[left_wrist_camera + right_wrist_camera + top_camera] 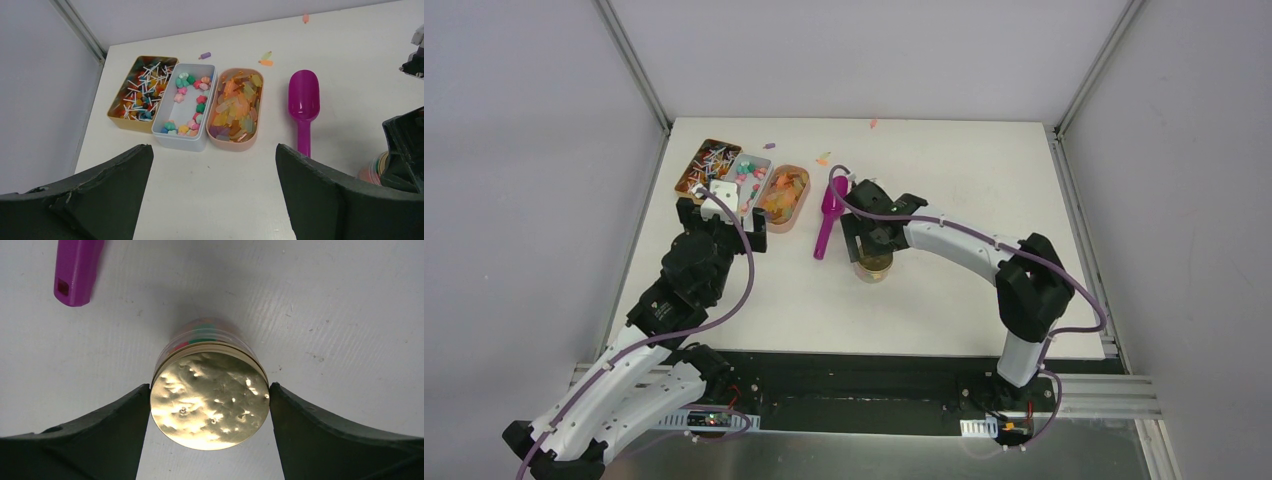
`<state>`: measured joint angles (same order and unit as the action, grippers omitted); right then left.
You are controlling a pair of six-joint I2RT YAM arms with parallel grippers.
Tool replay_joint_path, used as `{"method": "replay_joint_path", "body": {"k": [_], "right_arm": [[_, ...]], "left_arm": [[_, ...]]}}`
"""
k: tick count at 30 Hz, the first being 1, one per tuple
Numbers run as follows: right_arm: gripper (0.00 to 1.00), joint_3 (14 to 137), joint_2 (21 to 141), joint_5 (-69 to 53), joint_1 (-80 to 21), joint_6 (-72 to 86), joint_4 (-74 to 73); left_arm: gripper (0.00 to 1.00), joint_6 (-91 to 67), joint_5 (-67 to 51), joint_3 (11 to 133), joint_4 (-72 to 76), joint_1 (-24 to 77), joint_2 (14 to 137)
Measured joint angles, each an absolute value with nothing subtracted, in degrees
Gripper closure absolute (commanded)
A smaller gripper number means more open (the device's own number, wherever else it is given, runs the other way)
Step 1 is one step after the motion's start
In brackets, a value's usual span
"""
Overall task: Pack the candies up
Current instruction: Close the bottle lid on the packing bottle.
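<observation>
The candies lie in three trays at the back left: orange-amber pieces in a pink tray (235, 105) (784, 195), pink, green and blue ones in a white tray (187, 100), stick sweets in a gold tray (142, 87). My left gripper (215, 165) (722, 215) is open and empty, just in front of the trays. My right gripper (210, 390) (873, 255) is shut on the small clear jar's gold lid (210, 400); the jar (873, 265) stands on the table with coloured candies inside. The magenta scoop (303, 107) (829, 215) lies empty between trays and jar.
A few loose candies lie on the table behind the trays (265, 62) (204, 55) and near the back wall (305, 18). The scoop's handle end (75, 270) is close to the jar on its left. The booth frame post stands at the back left corner.
</observation>
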<state>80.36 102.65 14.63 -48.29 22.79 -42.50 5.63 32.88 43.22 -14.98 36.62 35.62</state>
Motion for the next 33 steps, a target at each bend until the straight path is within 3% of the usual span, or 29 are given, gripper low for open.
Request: {"method": "replay_joint_path", "body": {"k": [7,15,33], "right_arm": [[0.23,81.1,103.6,14.3,-48.8,22.8,-42.7],[0.01,81.1,103.6,14.8,-48.9,23.2,-42.7],[0.01,81.0,100.4,15.4,-49.0,23.6,-42.6]], "left_arm": [[0.04,5.7,32.5,43.2,-15.0,36.6,35.6],[0.04,5.7,32.5,43.2,-15.0,36.6,35.7],[0.01,4.1,30.4,43.2,-15.0,36.6,38.3]]}}
